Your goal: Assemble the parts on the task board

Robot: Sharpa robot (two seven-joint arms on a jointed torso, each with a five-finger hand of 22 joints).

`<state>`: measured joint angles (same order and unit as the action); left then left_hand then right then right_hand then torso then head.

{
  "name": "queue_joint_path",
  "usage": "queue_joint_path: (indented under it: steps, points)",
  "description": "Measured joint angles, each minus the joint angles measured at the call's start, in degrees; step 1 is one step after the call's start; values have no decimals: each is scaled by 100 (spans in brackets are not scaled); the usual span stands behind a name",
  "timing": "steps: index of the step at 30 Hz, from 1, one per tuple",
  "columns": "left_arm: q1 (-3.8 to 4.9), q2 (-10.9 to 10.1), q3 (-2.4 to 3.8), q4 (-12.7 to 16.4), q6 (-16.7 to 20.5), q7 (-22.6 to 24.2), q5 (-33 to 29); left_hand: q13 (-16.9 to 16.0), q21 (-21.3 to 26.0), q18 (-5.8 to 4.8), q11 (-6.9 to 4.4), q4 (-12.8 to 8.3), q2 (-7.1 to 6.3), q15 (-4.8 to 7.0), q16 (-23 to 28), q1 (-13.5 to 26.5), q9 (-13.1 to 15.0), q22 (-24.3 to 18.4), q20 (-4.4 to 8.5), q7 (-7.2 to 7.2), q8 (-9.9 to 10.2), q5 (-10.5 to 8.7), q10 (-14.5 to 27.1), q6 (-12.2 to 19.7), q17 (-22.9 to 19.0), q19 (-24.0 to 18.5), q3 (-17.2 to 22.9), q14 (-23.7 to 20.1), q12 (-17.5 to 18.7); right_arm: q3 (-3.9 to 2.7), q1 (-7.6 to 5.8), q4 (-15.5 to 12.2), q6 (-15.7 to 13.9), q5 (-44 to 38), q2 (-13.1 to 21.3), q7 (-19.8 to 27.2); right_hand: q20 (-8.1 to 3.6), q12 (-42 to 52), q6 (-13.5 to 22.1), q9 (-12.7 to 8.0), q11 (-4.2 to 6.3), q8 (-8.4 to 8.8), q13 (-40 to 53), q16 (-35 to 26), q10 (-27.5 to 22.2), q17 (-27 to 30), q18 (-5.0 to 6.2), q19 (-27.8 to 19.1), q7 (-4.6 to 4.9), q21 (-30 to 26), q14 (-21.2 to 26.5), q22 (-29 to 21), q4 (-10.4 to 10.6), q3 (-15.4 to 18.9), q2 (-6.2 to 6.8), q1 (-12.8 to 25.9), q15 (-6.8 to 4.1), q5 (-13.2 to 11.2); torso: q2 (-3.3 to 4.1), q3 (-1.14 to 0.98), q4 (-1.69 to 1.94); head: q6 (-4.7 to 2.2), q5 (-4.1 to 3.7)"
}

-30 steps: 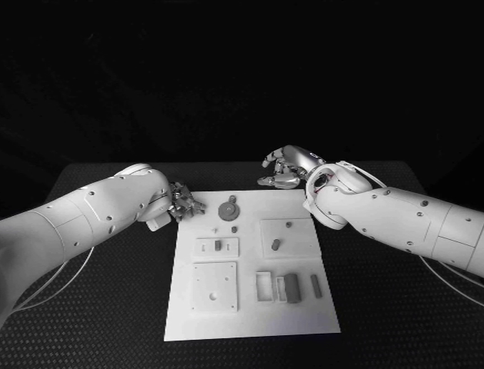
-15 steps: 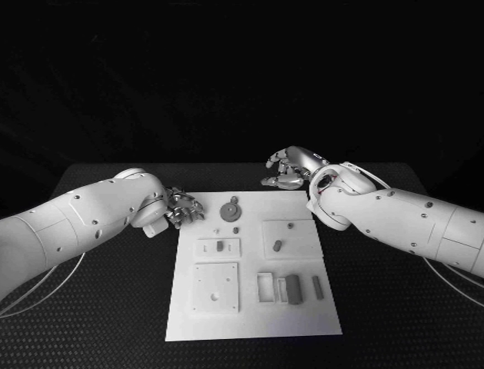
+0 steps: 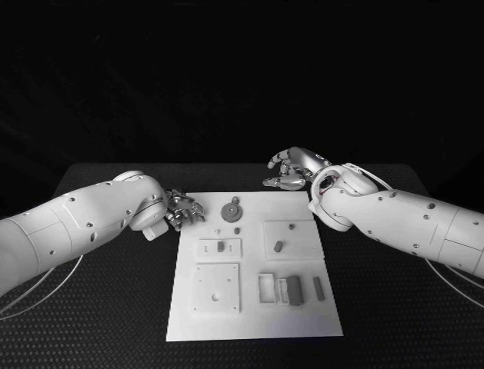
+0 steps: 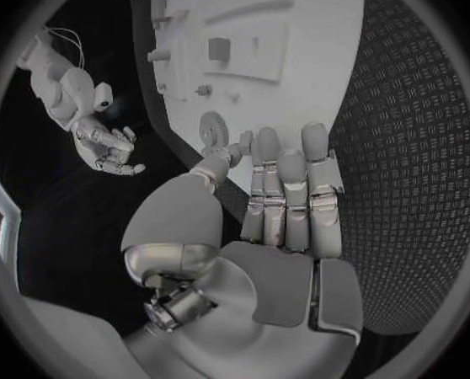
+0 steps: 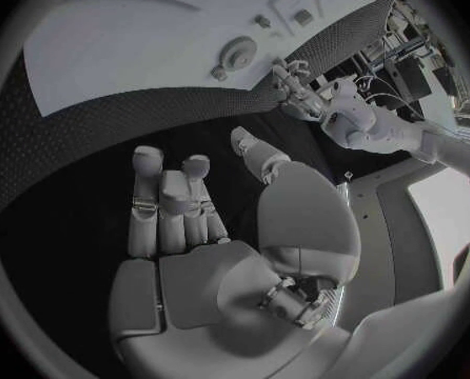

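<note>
The white task board (image 3: pixel 253 315) lies mid-table. On it are grey parts: a round gear-like piece (image 3: pixel 231 209) near the far edge, small pegs (image 3: pixel 278 246) in square plates, and dark bars (image 3: pixel 294 288) toward the near right. My left hand (image 3: pixel 181 208) hovers at the board's far left corner, fingers curled nearly closed, its fingertips (image 4: pixel 282 147) close to the gear (image 4: pixel 216 129). My right hand (image 3: pixel 294 168) floats beyond the board's far edge, fingers loosely bent with nothing in them (image 5: pixel 183 202). The gear (image 5: pixel 236 55) also appears in the right wrist view.
The black textured table (image 3: pixel 108 307) surrounds the board on all sides. Both white forearms reach in along the board's left (image 3: pixel 75 223) and right (image 3: pixel 408 219) flanks.
My left forearm has shifted slightly while its hand stays by the board's corner. The right hand has drifted slightly to the right. No part has moved.
</note>
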<state>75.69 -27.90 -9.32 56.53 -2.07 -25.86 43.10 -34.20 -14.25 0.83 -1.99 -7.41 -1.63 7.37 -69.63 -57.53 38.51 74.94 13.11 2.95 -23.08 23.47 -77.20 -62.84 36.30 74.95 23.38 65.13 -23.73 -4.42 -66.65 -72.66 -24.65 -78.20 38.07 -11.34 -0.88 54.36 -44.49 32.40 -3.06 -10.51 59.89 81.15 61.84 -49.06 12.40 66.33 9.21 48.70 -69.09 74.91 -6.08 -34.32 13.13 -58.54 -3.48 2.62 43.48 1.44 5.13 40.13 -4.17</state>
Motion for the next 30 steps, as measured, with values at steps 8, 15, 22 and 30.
queue_joint_path:
  steps: [8,15,22,30]
  points:
    - [44,-469,-2,749,68,-84,45,-14,-45,0,-21,-10,-13,9,-22,13,4,-1,10,20,-26,26,-21,-20,10,11,9,29,-24,0,0,0,0,8,15,0,0,0,-1,2,0,0,0,0,0,4,0,0,-1,0,0,0,0,0,0,0,0,0,1,-5,0,13,1]
    - [46,-788,-24,1413,172,-187,296,-21,-68,-1,-40,-14,-12,14,-22,12,39,-1,19,0,-27,53,-40,-40,10,22,14,32,-61,0,0,4,1,16,30,0,0,0,-2,5,0,0,0,0,0,5,0,0,-2,0,0,0,0,0,0,0,0,0,-4,-5,7,44,-4]
    - [29,-895,-116,1848,315,-236,652,-26,-107,-1,-49,-15,-12,41,-46,12,39,-2,28,-12,-26,53,-49,-52,15,34,14,56,-61,0,0,19,1,23,32,0,1,0,-10,4,0,0,-3,0,0,5,0,0,-9,0,0,0,9,9,0,0,0,0,-3,4,7,55,13]
    - [-9,-896,-217,2097,435,-251,1082,-37,-133,-1,-33,-15,-12,43,-48,12,63,-2,35,-20,-38,88,-72,-60,14,60,14,58,-88,0,1,23,2,29,27,1,1,0,-11,4,0,0,-5,0,0,4,0,0,-11,0,0,0,32,0,0,0,0,0,2,2,1,64,37]
